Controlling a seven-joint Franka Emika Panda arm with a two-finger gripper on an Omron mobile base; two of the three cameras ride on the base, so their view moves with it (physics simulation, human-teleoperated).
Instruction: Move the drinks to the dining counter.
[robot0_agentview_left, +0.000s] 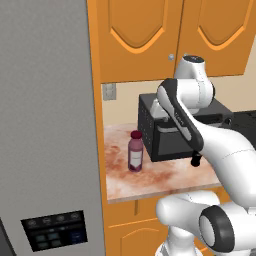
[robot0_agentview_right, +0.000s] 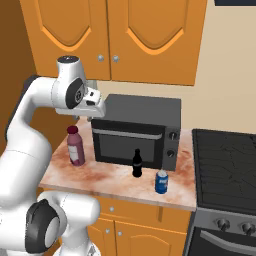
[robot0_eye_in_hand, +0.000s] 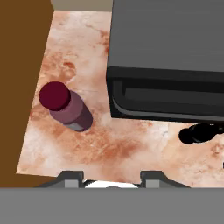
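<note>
1. Maroon and red-capped, the bottle (robot0_agentview_right: 75, 145) stands upright on the marbled worktop (robot0_agentview_right: 120, 181), near its left end, just left of the dark microwave (robot0_agentview_right: 137, 131) and apart from it.
2. Seen from the hand camera, the bottle (robot0_eye_in_hand: 65, 106) lies below the hand, up and to the left of the two finger tips (robot0_eye_in_hand: 73, 178), with bare worktop between.
3. Blue with white markings, the can (robot0_agentview_right: 161, 181) stands near the worktop's front edge, before the microwave's right corner, well to the right of the hand.
4. Beside it, a small black bottle (robot0_agentview_right: 137, 163) stands in front of the microwave door.
5. Raised above the worktop, the gripper (robot0_agentview_right: 97, 104) sits at the microwave's upper left corner, higher than the maroon bottle's cap.
6. Its jaws stand partly apart; nothing is between them and they touch nothing.
</note>
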